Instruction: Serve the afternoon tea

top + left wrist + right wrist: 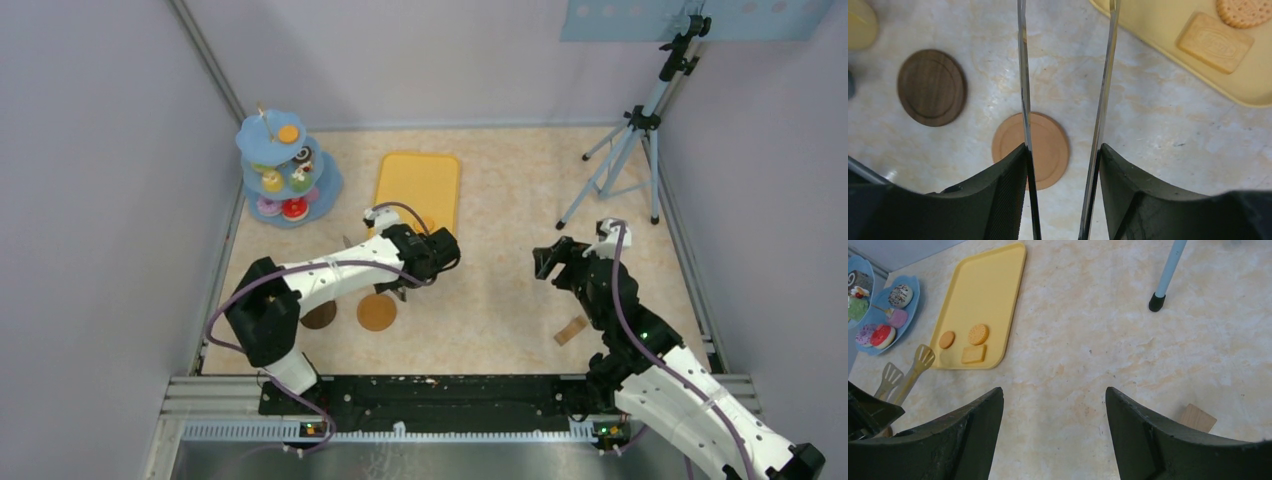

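Note:
My left gripper [440, 255] [1063, 147] is shut on the long metal tongs [1023, 75], one arm against each finger; their heads [923, 357] point toward the tray. Under it lie a light brown coaster [1008, 140] [376, 312] and a dark brown coaster [932, 87] [320, 316]. The yellow tray [418, 180] [983, 285] holds a rectangular biscuit [1214, 42] [973, 354] and two round biscuits [978, 334]. Doughnuts and cakes [883, 335] sit on the blue tiered stand [285, 165]. A yellow mug's edge [858, 25] shows far left. My right gripper [548, 262] [1053, 395] hangs open above bare table.
A small wooden block [571, 330] [1198, 417] lies on the near side of my right gripper. A camera tripod [630, 150] stands at the back right, all three feet on the table. Grey walls close in the table on the left, back and right.

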`<state>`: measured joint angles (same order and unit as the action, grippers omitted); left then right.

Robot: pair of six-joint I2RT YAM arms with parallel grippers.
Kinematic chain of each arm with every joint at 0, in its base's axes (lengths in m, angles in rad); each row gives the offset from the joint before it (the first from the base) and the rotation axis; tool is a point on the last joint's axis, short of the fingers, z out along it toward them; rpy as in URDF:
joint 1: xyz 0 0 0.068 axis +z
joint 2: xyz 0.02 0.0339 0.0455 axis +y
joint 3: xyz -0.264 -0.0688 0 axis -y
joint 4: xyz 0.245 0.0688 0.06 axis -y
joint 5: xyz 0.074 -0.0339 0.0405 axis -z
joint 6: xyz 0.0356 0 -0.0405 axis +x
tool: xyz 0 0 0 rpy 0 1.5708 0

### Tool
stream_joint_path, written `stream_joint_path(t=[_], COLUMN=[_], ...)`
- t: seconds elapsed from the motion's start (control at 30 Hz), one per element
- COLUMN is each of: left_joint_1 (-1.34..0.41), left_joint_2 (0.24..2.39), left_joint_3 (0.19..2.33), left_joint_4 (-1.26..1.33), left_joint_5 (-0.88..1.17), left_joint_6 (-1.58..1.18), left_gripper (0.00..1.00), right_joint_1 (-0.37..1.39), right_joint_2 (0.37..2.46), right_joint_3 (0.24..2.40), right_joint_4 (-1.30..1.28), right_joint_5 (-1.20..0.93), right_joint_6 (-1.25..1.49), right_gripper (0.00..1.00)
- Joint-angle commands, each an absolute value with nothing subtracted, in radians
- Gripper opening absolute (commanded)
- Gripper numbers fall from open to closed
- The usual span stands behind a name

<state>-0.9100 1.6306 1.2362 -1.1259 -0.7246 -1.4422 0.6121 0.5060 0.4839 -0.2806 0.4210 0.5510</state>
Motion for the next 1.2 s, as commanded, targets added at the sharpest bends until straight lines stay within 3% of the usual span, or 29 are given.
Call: stream_joint_path(t=[0.0, 0.3, 0.43, 0.73, 1.17], left_joint_1=[-0.957, -0.962, -0.907, -0.674, -0.643], left_joint_2=[1.598, 1.211, 1.11, 1.197, 1.34], left_joint_3=[1.249, 0.998, 0.958, 1.043, 1.109], left_joint_4=[-1.182, -0.617, -0.522, -0.575, -0.584], left_joint_5=[-0.903, -0.775, -0.658, -0.344, -0.38], left_joint_6=[-1.277, -0.655, -0.537, -0.375, -0.275], left_gripper=[0.58, 0.58, 0.56, 0.51, 0.49], right_joint_1=[0.607, 0.607, 0.607, 0.607, 0.607], right_joint_2=[0.501, 0.529, 0.527, 0.53, 0.541], right_joint_3=[0.484, 0.487, 0.488, 0.497, 0.493], right_joint_4=[-0.264, -0.247, -0.249, -0.257, -0.254], right_joint_5=[0.431, 0.42, 0.418, 0.42, 0.421], right_joint_6=[0.555, 0.549, 0.547, 0.549, 0.554], right_gripper=[0.73, 0.73, 0.73, 0.73, 0.73])
